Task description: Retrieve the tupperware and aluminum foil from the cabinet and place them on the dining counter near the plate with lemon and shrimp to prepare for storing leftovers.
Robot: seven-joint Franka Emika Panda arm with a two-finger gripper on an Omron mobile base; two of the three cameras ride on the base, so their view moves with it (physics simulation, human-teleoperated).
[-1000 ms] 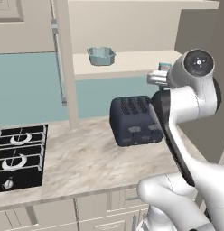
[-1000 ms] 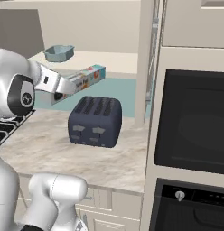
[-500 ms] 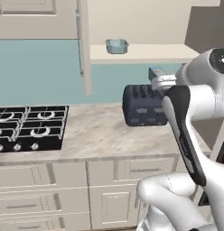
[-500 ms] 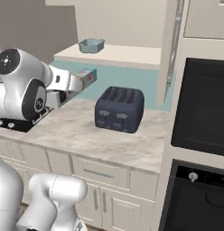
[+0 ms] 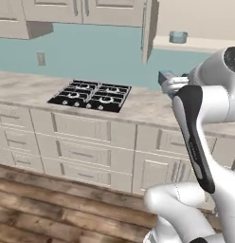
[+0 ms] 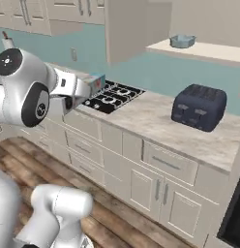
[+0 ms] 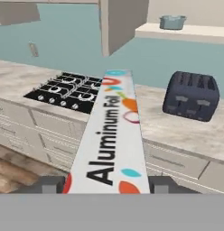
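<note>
My gripper (image 7: 107,186) is shut on the aluminum foil (image 7: 111,135), a long white box with red and teal marks that points away from the hand toward the worktop. Its teal end (image 6: 97,80) sticks out in front of the arm, well off the worktop's edge. The pale blue-grey tupperware (image 6: 182,40) stands on the beige shelf (image 6: 209,50) of the cabinet, whose door (image 6: 126,29) hangs open. The tupperware (image 5: 178,36) is far beyond the gripper. The dining counter and the plate with lemon and shrimp are out of view.
A dark navy toaster (image 6: 199,107) sits on the marble worktop (image 6: 156,121) below the shelf. A black hob (image 5: 91,95) lies to its left. Cream drawers and doors line the front, with wooden floor (image 5: 39,209) before them.
The whole picture has shifted: the base has backed away from the worktop and turned, so cabinet and toaster look smaller and farther. The foil box stays in the gripper.
</note>
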